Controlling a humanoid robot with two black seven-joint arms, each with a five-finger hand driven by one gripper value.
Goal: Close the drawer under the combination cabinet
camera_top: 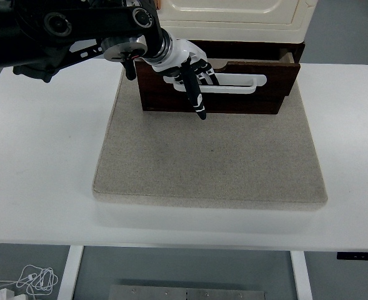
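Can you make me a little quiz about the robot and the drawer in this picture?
1. True or false: the dark wooden drawer is shut all the way.
2. Which hand touches the drawer front? A) the left hand B) the right hand C) a person's hand
3. Fill in: the cream cabinet stands at the far edge of a grey ____ on the white table.

Key:
1. False. It sticks out a little, with a gap showing at its right end.
2. A. Its fingers rest against the white handle; no right hand shows.
3. mat
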